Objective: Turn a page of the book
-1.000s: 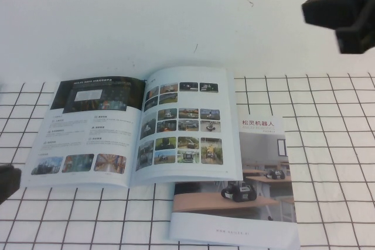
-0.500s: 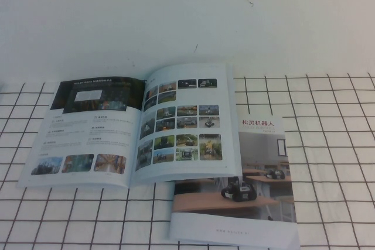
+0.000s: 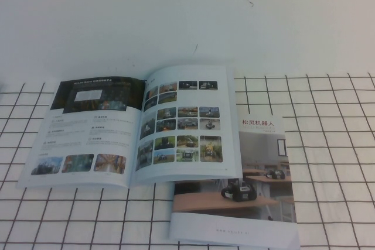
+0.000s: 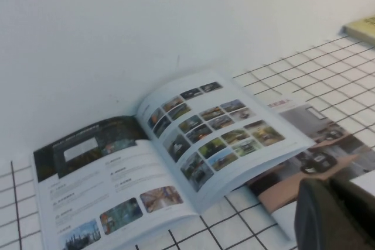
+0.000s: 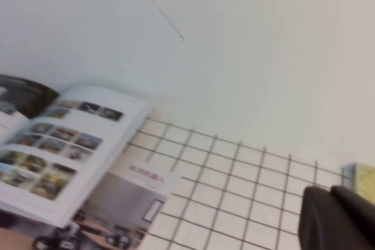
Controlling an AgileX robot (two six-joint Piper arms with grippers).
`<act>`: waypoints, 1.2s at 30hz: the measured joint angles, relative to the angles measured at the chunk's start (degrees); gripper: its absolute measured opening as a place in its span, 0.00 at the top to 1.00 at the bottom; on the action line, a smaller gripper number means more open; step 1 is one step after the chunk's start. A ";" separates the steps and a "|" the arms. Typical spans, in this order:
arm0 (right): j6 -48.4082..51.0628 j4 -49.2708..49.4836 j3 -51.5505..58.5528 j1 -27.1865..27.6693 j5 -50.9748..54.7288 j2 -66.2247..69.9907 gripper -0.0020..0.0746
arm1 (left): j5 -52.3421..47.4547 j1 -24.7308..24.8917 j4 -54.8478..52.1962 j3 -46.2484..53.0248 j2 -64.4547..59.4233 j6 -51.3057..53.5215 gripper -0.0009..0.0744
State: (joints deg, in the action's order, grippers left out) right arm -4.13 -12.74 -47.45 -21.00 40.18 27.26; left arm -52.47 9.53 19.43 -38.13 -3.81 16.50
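Note:
The book (image 3: 183,126) lies open on the checked cloth, at the foot of the white wall. The page (image 3: 88,130) lies flat as the left leaf, showing its dark banner photo and small pictures. The right leaf shows a grid of many small photos. The book also shows in the left wrist view (image 4: 170,150) and the right wrist view (image 5: 64,144). Neither gripper shows in the high view. My left gripper (image 4: 337,215) is shut and empty, high up to the left of the book. My right gripper (image 5: 340,218) is shut and empty, over the cloth well to the right of the book.
A second booklet (image 3: 258,191) with a Chinese title and a wooden-desk room cover lies partly under the open book's right side. A yellowish object (image 4: 360,27) lies at the far right of the cloth. The white wall (image 3: 187,16) stands behind.
Both arms have left the high view: the right gripper from the top right, the left from the lower left edge. The book stays open on the same spread.

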 joint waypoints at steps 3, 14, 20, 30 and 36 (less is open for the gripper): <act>-4.52 -6.71 7.28 0.00 -5.15 0.46 0.97 | 8.36 0.00 -0.67 7.33 -0.12 -3.66 0.99; -7.89 -10.33 18.87 0.00 -15.72 0.57 0.97 | 19.14 0.00 -0.33 22.60 -1.56 -8.14 0.99; -7.95 -10.33 19.60 0.00 -13.32 0.57 0.97 | 19.51 0.00 -2.63 22.61 -1.56 -8.14 0.99; -7.95 -10.33 19.62 0.00 -12.14 0.57 0.97 | 19.54 0.00 -2.63 22.61 -1.56 -8.14 0.99; -7.95 -10.33 19.62 0.00 -11.96 0.57 0.97 | 19.63 0.00 -2.63 22.61 -1.56 -8.14 0.99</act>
State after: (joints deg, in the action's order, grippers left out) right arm -12.08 -23.08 -27.83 -21.00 28.22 27.83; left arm -32.84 9.53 16.80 -15.52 -5.37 8.36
